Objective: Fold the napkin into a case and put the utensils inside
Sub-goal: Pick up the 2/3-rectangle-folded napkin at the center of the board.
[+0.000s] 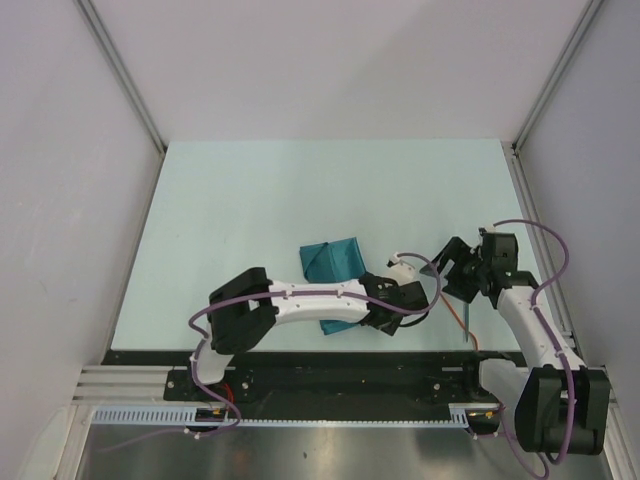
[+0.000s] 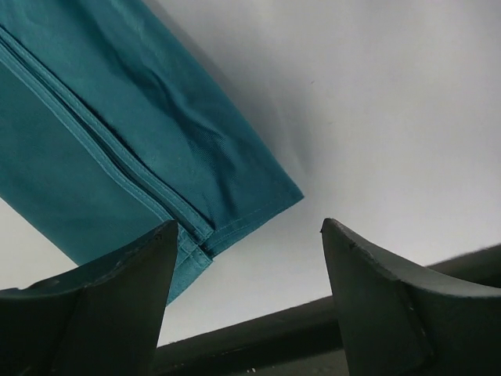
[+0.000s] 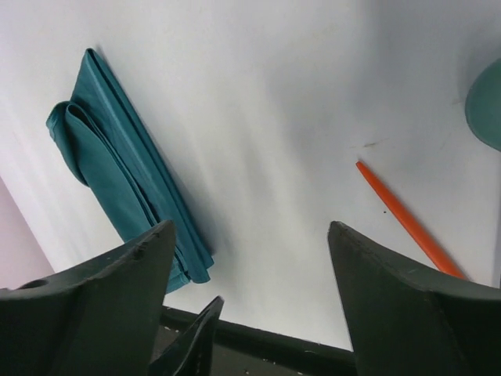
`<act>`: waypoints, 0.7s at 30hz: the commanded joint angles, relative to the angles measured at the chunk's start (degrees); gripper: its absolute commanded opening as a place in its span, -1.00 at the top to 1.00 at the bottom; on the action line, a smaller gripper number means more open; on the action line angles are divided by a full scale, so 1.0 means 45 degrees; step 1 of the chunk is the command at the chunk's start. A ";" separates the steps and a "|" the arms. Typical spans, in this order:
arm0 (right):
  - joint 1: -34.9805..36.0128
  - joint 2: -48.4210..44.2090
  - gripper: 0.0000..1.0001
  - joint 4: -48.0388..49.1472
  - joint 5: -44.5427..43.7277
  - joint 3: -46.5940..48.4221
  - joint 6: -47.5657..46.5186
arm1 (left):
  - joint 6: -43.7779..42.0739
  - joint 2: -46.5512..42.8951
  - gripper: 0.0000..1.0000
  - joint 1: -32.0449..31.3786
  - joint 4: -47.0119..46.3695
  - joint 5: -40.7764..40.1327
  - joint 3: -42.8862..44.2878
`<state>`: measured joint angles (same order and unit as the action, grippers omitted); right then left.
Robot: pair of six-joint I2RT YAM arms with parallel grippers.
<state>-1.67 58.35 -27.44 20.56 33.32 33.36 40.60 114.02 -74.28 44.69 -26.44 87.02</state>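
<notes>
The teal napkin (image 1: pixel 335 258) lies folded into a narrow strip near the table's front, partly under my left arm. In the left wrist view its hemmed corner (image 2: pixel 156 157) ends just beside the left finger. My left gripper (image 1: pixel 390 305) (image 2: pixel 249 223) hangs open over the napkin's end, nothing between its fingers. To the right, my right gripper (image 1: pixel 450 275) (image 3: pixel 250 225) is also open and empty. The napkin (image 3: pixel 117 168) lies to its left, with one end rolled over. The thin orange-red utensil (image 1: pixel 461 318) (image 3: pixel 407 223) lies on the table right of it, apart from both grippers.
The pale table (image 1: pixel 250 200) ends in a black front rail (image 1: pixel 330 362) close below both grippers. Grey walls stand on the left, back and right. A blurred teal curved shape (image 3: pixel 489 102) shows at the right edge of the right wrist view.
</notes>
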 commanded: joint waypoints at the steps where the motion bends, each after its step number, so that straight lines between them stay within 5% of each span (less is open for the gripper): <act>1: -0.0117 -0.0330 -0.74 0.0607 0.0938 -0.0411 -0.0421 | 0.0977 0.0501 -0.57 0.0022 0.0636 -0.0688 0.0797; 18: 0.0234 0.1798 -0.73 0.2172 0.1935 -0.0160 -0.0910 | 0.0509 0.1089 0.03 0.0100 -0.0535 -0.0590 0.0486; 21: 0.0332 0.2481 -0.73 0.2424 0.1994 0.0094 -0.1008 | 0.0392 0.1069 0.27 0.0179 -0.0925 -0.0395 0.0252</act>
<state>-0.84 66.72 -19.86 27.94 30.94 30.72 42.96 119.13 -74.06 43.44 -28.27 87.77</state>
